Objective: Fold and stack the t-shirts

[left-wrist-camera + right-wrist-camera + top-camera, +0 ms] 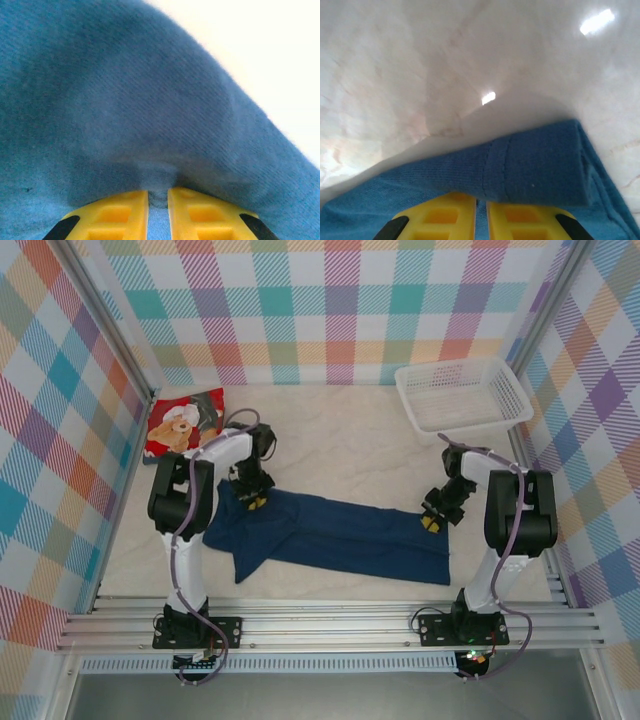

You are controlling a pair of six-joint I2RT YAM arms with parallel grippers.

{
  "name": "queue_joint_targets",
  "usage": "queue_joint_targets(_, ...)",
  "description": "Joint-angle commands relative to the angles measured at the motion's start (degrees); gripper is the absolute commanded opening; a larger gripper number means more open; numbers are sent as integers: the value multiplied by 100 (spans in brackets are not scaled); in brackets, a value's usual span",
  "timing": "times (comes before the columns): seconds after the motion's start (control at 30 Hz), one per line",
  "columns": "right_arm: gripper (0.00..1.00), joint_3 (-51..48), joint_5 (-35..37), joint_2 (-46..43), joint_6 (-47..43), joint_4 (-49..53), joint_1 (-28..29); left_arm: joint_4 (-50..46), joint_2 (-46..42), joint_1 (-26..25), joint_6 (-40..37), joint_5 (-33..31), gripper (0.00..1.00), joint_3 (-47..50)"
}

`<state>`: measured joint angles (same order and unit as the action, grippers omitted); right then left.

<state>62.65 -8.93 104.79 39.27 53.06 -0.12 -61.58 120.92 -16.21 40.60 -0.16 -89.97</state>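
Note:
The dark navy t-shirt (340, 535) lies stretched in a long band across the near half of the table. My left gripper (255, 502) is down on its upper left corner, and my right gripper (432, 522) is on its right end. In the left wrist view the yellow fingers (117, 210) stand almost together, with a tuck of navy cloth (125, 100) pinched in the slit of the left gripper (158, 192). My right gripper (481, 200) is likewise shut on the shirt's folded, seamed edge (535, 165). The red t-shirt (185, 423) with the teddy-bear picture lies folded at the back left.
A white mesh basket (462, 395) stands at the back right corner. The pale table top (340, 440) is bounded by checkered walls on three sides, with a metal rail (320, 625) along the near edge where both arm bases are bolted.

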Motion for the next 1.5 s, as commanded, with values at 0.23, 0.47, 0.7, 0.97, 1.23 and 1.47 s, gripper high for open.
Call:
queue_joint_targets(0.23, 13, 836, 235, 594, -81, -660, -127, 79, 1188, 97, -375, 21, 27, -2633)
queue_joint_targets(0.47, 24, 521, 574, -506, -434, -509, 131, -219, -291, -7, -204, -23, 44, -1446)
queue_joint_targets(0.7, 25, 265, 212, -738, -612, -600, 703, 848, -792, 206, 136, 411, 35, -97)
queue_joint_targets(0.97, 26, 63, 129, -728, -499, -656, 719, 1102, -875, 247, 158, 435, 35, 426)
queue_joint_targets(1.23, 27, 67, 155, -772, -517, -577, 715, 1940, -944, 318, -516, 643, 33, 1044)
queue_joint_targets(1.47, 27, -41, 181, -790, -490, -581, 716, 2174, -938, 329, -588, 646, 22, 1252)
